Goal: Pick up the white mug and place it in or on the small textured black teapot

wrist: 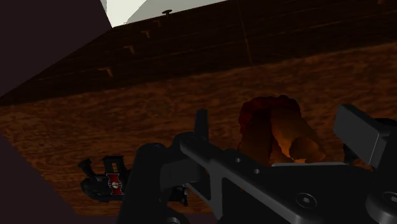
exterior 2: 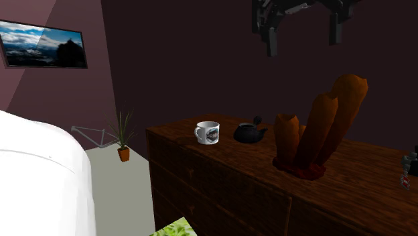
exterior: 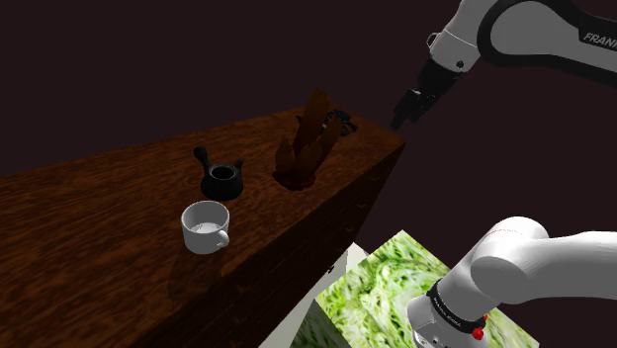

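The white mug point(exterior: 206, 226) stands on the wooden surface point(exterior: 99, 227), far from the claw point(exterior: 400, 117), just beside the black teapot point(exterior: 220, 180). The brown ornament point(exterior: 307, 148) stands nearer. The claw hangs above, fingers spread, empty.

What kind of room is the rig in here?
Domestic room, perhaps a bedroom or hallway: a wooden dresser with drawers, a framed landscape picture and a small potted plant.

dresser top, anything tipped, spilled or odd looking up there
Nothing stands out. The white mug and the black teapot both stand upright on the dresser top, close but apart, with nothing spilled around them. The brown vase-like piece stands on its base too.
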Controlling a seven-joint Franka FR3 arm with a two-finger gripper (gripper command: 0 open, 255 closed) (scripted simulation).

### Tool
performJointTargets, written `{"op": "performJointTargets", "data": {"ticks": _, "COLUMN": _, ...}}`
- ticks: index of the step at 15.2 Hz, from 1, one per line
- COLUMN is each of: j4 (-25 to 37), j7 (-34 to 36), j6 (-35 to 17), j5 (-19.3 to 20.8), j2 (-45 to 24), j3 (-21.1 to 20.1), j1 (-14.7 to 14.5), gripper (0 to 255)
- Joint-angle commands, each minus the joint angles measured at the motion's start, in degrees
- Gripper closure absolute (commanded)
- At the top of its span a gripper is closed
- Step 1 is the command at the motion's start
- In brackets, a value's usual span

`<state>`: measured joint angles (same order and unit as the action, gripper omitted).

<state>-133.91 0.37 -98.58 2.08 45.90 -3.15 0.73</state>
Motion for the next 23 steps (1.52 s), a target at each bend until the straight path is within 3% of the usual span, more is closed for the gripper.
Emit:
{"op": "performJointTargets", "data": {"ticks": 1, "j4": 0.0, "j7": 0.0, "j6": 0.0, "j5": 0.0, "j2": 0.0, "j3": 0.0, "j1": 0.0, "gripper": 0}}
{"op": "performJointTargets", "data": {"ticks": 14, "j4": 0.5, "j7": 13.1, "j6": -12.1, "j5": -6.3, "j2": -16.3, "j3": -12.0, "j1": -3.6, "gripper": 0}}
{"op": "performJointTargets", "data": {"ticks": 23, "j4": 7.1, "j7": 22.8, "j6": -19.4, "j5": -6.0, "j2": -32.4, "j3": -19.9, "j1": -5.0, "gripper": 0}}
